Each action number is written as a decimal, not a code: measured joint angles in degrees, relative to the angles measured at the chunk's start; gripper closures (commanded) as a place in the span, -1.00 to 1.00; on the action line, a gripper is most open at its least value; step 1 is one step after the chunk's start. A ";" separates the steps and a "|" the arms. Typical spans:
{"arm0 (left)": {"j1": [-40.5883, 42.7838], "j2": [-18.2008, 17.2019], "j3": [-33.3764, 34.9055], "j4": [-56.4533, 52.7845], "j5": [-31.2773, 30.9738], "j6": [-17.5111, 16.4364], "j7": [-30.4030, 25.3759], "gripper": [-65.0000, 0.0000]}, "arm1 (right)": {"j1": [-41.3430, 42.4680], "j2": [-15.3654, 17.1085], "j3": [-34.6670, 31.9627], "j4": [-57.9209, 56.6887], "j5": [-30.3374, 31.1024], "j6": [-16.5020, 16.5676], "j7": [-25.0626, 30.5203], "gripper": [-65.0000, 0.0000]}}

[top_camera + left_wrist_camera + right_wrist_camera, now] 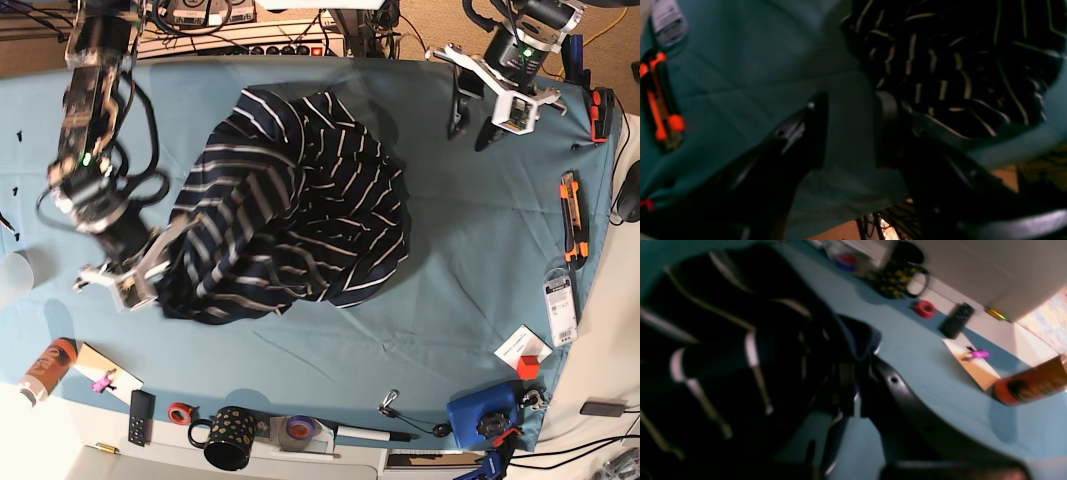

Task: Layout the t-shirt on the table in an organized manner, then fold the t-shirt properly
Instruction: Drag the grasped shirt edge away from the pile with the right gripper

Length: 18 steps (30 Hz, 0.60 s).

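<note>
T-shirt point(295, 205): navy with thin white stripes, crumpled in a heap at the middle of the desk point(450, 260), which is covered in teal cloth.

Right tool point(150, 265): at the shirt's lower-left edge in the base view, closed down on a fold of the t-shirt; dark fabric bunches against its fingers in the wrist view.

Left tool point(478, 125): near the far right corner, well apart from the shirt, fingers spread with nothing between them.

Along the right edge: orange-and-black utility knife point(570, 218), packaged item point(558, 300), blue case point(482, 418).

Along the near edge: orange can point(45, 368), remote point(140, 417), red tape roll point(180, 412), dotted black mug point(228, 438).
</note>
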 measured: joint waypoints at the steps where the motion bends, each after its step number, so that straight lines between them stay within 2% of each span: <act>1: 0.02 -0.02 0.04 0.00 -0.04 -0.44 0.00 0.28 | 1.97 -0.02 0.68 -3.96 -0.46 -1.20 1.20 1.00; 3: 0.02 -0.02 0.02 0.00 0.00 -0.46 0.00 0.28 | 6.45 -0.11 2.43 -12.68 -2.01 -3.15 2.49 1.00; 6: 0.00 0.00 0.02 0.00 -0.02 -0.31 -0.02 0.28 | 12.94 -0.13 6.29 -24.76 -1.97 -4.11 2.73 1.00; 8: 0.02 0.00 0.00 0.00 0.00 -0.33 0.00 0.28 | 16.17 -0.11 9.11 -29.99 -1.40 -3.87 2.43 1.00; 10: 0.02 0.02 0.00 0.00 -0.07 -0.33 0.00 0.28 | 18.36 -0.09 11.74 -32.09 0.48 -3.96 -0.11 1.00; 12: 0.02 0.00 0.00 0.00 -0.07 -0.33 0.00 0.28 | 19.50 0.28 13.40 -32.15 1.86 -1.68 -3.23 1.00; 13: 0.02 0.02 0.00 0.00 -0.07 -0.31 0.00 0.28 | 19.96 0.46 13.81 -32.13 3.08 0.46 -4.87 0.95; 15: 0.02 0.02 0.00 0.00 -0.07 -0.37 0.00 0.23 | 20.63 0.85 13.77 -32.13 5.05 3.48 -8.79 0.49; 16: 0.00 0.02 0.00 0.00 0.02 -1.55 0.00 0.16 | 20.68 1.03 13.79 -32.13 6.12 4.92 -10.25 0.31; 17: 0.00 0.02 -0.02 0.00 0.00 -3.21 0.00 0.09 | 20.72 1.25 13.77 -32.13 6.58 4.92 -10.91 0.22; 18: 0.02 0.00 0.00 0.00 0.02 -5.64 -0.02 0.02 | 20.70 1.33 13.77 -32.13 6.51 4.87 -11.02 0.21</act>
